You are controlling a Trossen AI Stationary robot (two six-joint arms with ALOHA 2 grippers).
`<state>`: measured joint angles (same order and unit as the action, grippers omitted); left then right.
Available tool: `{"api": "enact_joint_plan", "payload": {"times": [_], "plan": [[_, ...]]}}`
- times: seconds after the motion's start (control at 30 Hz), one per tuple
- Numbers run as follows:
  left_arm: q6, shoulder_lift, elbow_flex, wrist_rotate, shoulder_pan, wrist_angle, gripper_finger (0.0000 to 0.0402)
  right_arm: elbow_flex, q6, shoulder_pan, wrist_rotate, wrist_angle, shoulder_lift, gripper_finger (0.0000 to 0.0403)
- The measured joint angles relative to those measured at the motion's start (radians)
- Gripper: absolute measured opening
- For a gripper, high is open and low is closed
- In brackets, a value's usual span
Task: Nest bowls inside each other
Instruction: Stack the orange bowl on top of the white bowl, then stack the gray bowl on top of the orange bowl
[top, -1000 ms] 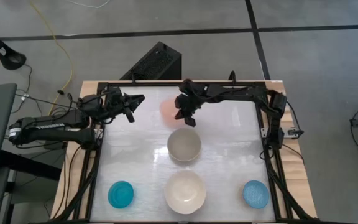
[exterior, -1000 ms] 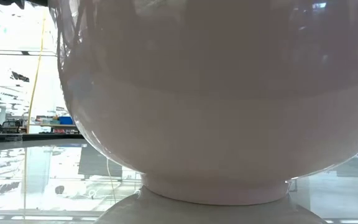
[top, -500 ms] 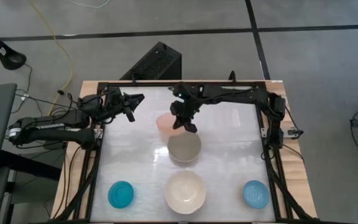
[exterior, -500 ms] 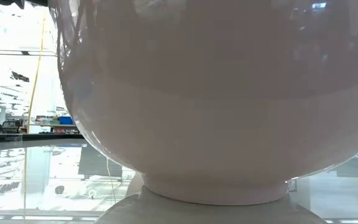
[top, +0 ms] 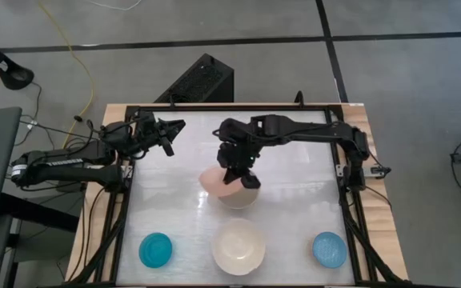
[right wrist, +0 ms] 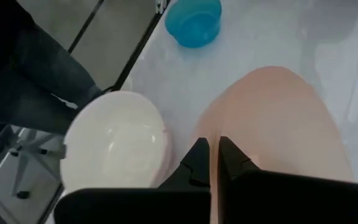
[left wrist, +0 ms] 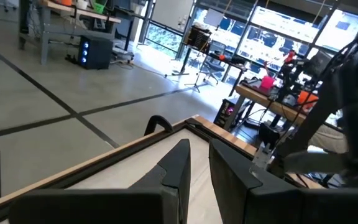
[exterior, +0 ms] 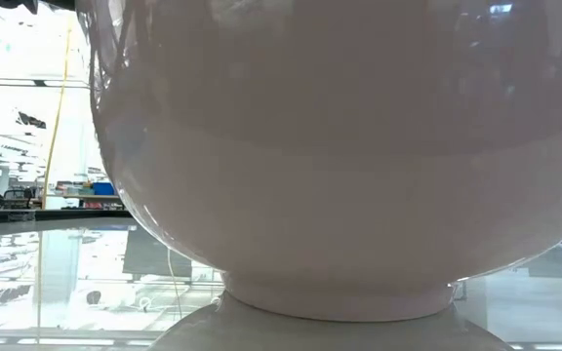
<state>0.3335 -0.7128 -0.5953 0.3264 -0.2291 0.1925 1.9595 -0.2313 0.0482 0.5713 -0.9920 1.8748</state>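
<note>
My right gripper [top: 232, 178] is shut on the translucent pink bowl [top: 213, 181] and holds it above the left rim of the grey-beige bowl [top: 243, 200] at the table's middle. The arm hides much of that bowl. The big cream-white bowl [top: 238, 246] stands on its foot at the near edge, with the teal-blue bowl [top: 156, 250] at the near left and the light blue bowl [top: 329, 250] at the near right. My left gripper [top: 171, 133] waits at the far left, open by a narrow gap, nothing between its fingers. My right gripper pinches the pink bowl's wall at its rim [right wrist: 229, 127] between its two fingers [right wrist: 199, 158]. The fingers slant down from the table's far right side. The bowl is lifted clear and tilted, reaching out to the left of the fingers.
The cream-white bowl [exterior: 340, 146] fills the low view and hides the table behind it. A black frame [top: 126, 200] runs round the white table top. Bare table lies between the middle bowls and the left and right edges.
My right gripper has lifted the pink bowl off the table near the far edge. It has carried the bowl toward the near edge and it now hangs over the grey-beige bowl. The gripper has tipped further downward on the way.
</note>
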Motion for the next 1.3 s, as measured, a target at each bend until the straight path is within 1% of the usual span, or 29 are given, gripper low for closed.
{"api": "enact_joint_plan", "payload": {"times": [0.1, 0.23, 0.33, 0.5, 0.6, 0.67, 0.77, 0.87, 0.93, 1.0, 1.13, 1.23, 1.3], "plan": [[0.0, 0.0, 0.0, 0.0, 0.0, 0.0, 0.0048, 0.033, 0.033, -0.04, -0.031, -0.058, -0.018, 0.0], [0.0, 0.0, 0.0, 0.002, 0.0, 0.001, 0.0048, 0.032, 0.108, -0.1, -0.055, -0.083, -0.06, 0.0], [-0.001, 0.0, 0.0, 0.011, -0.001, 0.004, 0.0048, 0.032, 0.16, -0.155, -0.11, -0.076, -0.084, 0.0], [-0.006, 0.0, 0.0, 0.042, -0.001, 0.009, 0.0048, 0.031, 0.233, -0.265, -0.237, -0.042, -0.089, 0.0], [-0.006, 0.0, 0.0, 0.047, -0.001, 0.01, 0.0048, 0.031, 0.269, -0.34, -0.352, -0.02, -0.088, 0.0], [-0.004, 0.0, 0.0, 0.047, -0.001, 0.009, 0.0048, 0.02, 0.302, -0.386, -0.437, 0.025, -0.088, 0.0], [0.004, 0.0, 0.0, 0.044, -0.001, 0.009, 0.0048, -0.003, 0.385, -0.436, -0.545, 0.062, -0.086, 0.0], [0.008, 0.0, 0.0, 0.024, -0.001, 0.009, 0.0048, -0.002, 0.47, -0.474, -0.614, 0.073, -0.065, 0.0], [0.004, 0.0, 0.0, 0.012, -0.001, 0.008, 0.0048, 0.0, 0.522, -0.492, -0.635, 0.076, -0.045, 0.0], [0.005, 0.0, 0.0, -0.002, -0.001, 0.009, 0.0048, -0.002, 0.58, -0.506, -0.634, 0.084, -0.001, 0.0], [0.015, 0.0, 0.0, -0.036, -0.001, 0.009, 0.0048, -0.005, 0.661, -0.544, -0.63, 0.16, 0.087, 0.0], [0.017, 0.0, 0.0, -0.069, -0.001, 0.009, 0.0048, -0.004, 0.717, -0.557, -0.634, 0.216, 0.129, 0.0], [0.018, 0.0, 0.0, -0.09, -0.001, 0.008, 0.0048, -0.004, 0.736, -0.567, -0.667, 0.234, 0.145, 0.0]]}}
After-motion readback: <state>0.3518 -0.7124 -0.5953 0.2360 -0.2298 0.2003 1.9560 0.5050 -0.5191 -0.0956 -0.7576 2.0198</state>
